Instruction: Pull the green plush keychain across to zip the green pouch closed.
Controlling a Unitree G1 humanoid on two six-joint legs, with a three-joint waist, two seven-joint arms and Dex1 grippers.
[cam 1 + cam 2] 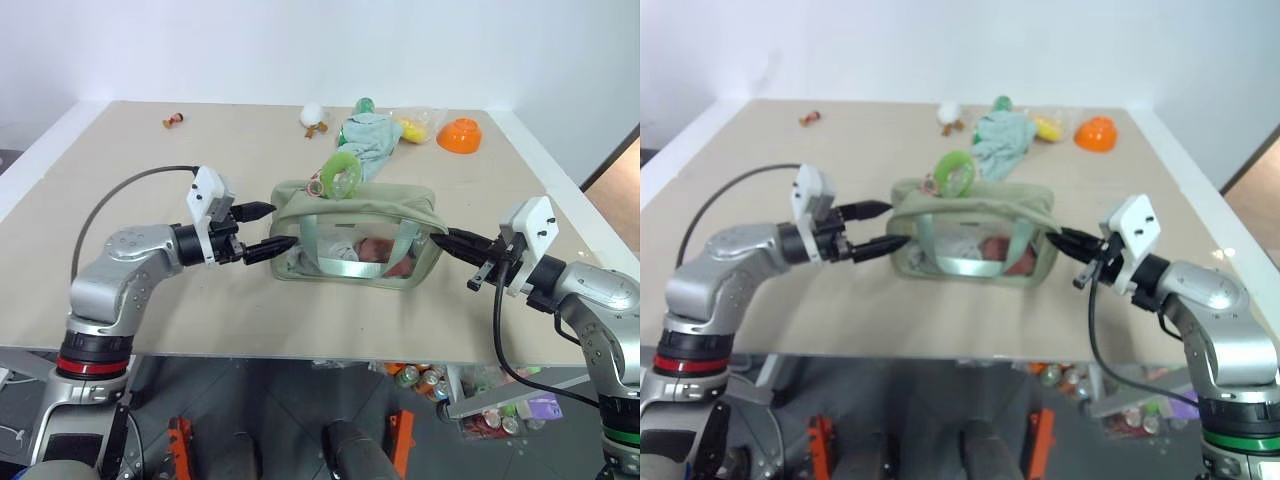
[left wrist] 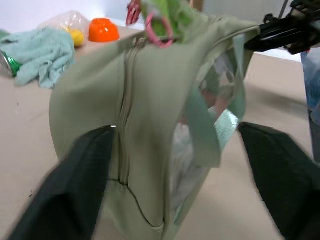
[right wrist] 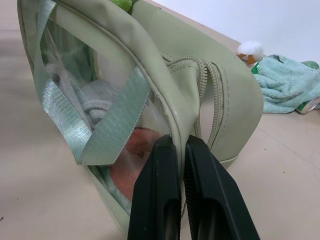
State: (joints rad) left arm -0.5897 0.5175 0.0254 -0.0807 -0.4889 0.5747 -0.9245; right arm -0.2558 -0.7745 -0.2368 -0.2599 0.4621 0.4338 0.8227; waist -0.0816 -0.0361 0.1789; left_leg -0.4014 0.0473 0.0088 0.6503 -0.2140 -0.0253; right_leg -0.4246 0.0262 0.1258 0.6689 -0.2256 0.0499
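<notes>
Wrist views give details that the head views miss: the right wrist view shows the right gripper (image 3: 181, 145) with both black fingers pressed together on the end seam of the green pouch (image 1: 356, 232), beside the zipper teeth, while the left wrist view shows the closed zipper line running up to the pink cord loop of the green plush keychain (image 2: 165, 14). From the head views the pouch stands near the middle of the table (image 1: 120, 200), well apart from every edge, and the keychain sits on its top toward the far left corner. Bare table lies at both ends of the pouch and in front of it; a pale teal cloth (image 1: 370, 138) and an orange bowl (image 1: 460, 134) are farther back. The left gripper (image 1: 262, 231) reaches in level from the left, fingers spread apart, its tips just at the pouch's left end, gripping nothing. The right arm comes in level from the right.
</notes>
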